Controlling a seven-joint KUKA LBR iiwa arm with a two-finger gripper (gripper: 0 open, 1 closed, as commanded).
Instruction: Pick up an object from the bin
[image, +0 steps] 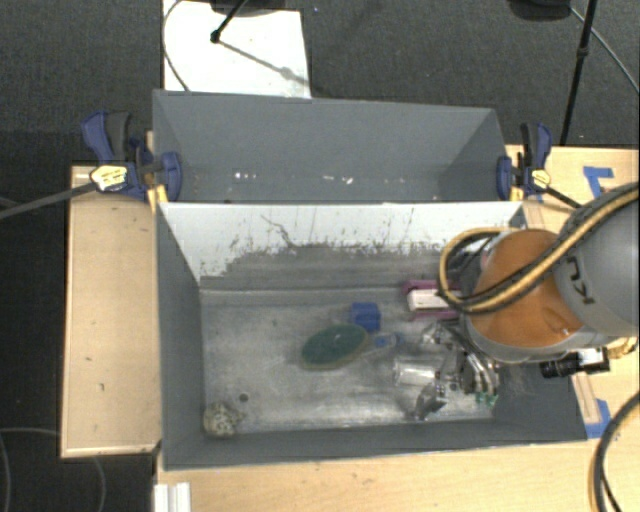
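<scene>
End effector (437, 388) low in the bin (268, 392), beside a clear object (408, 373) — apart or together, cannot tell.

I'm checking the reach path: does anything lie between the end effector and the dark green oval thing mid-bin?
Yes. A small pale, clear-looking thing lies on the bin floor between the end effector and the green oval. The blue block sits off that line.
</scene>
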